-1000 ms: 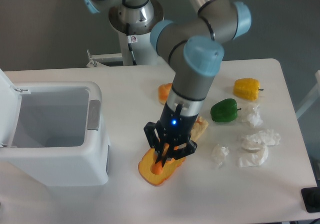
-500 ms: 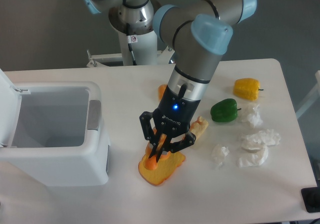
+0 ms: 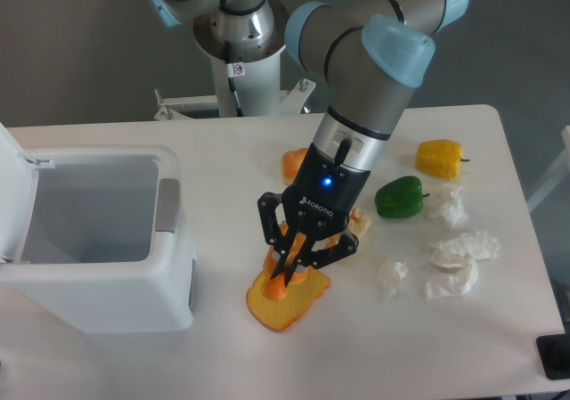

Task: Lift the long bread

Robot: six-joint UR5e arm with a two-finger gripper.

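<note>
Camera: long bread (image 3: 279, 284) between closed fingers (image 3: 289, 268).

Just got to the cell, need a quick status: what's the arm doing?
The arm's tool is closed on the long bread, holding it tilted, its lower end just over or touching the flat orange slab; contact is unclear. To the right lie a green pepper, a yellow pepper and crumpled paper wads. An open white bin stands on the left.
</note>
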